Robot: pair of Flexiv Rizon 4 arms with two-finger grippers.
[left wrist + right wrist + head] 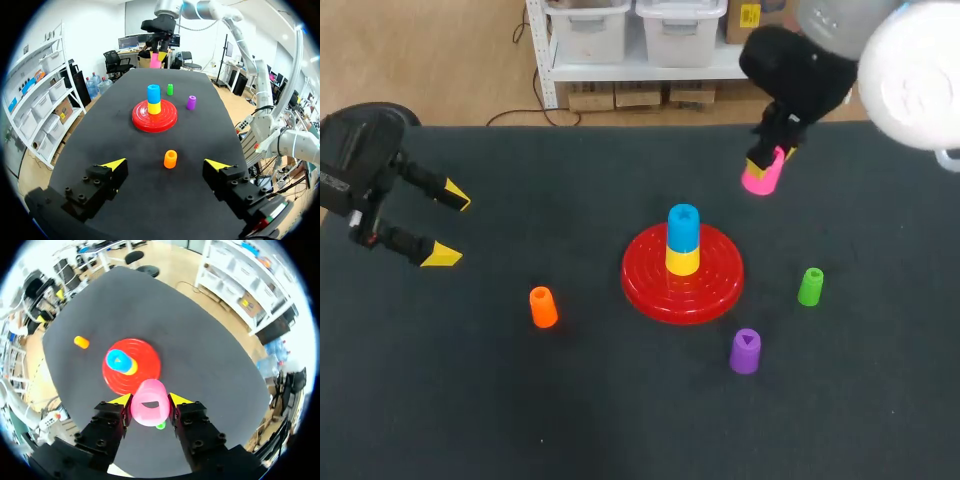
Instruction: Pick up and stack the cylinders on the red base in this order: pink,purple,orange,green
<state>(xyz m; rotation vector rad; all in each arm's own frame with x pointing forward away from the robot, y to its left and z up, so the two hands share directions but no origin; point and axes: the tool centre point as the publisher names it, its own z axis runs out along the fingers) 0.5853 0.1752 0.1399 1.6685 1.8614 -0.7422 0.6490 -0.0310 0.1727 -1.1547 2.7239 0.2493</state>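
Nearby, the purple cylinder (pixel 745 350), orange cylinder (pixel 542 306) and green cylinder (pixel 810 286) stand apart on the worktop (pixel 470 400) around the red base (pixel 650 292), probably waiting for their turn, and the left claw (pixel 450 226) hangs open and empty at the left. Farther, beyond the base, the right claw (pixel 772 158) grips the pink cylinder (pixel 149 410) above the worktop, I think because pink goes first. It is smooth bright plastic, slightly tapered, with a dark hole in its end.
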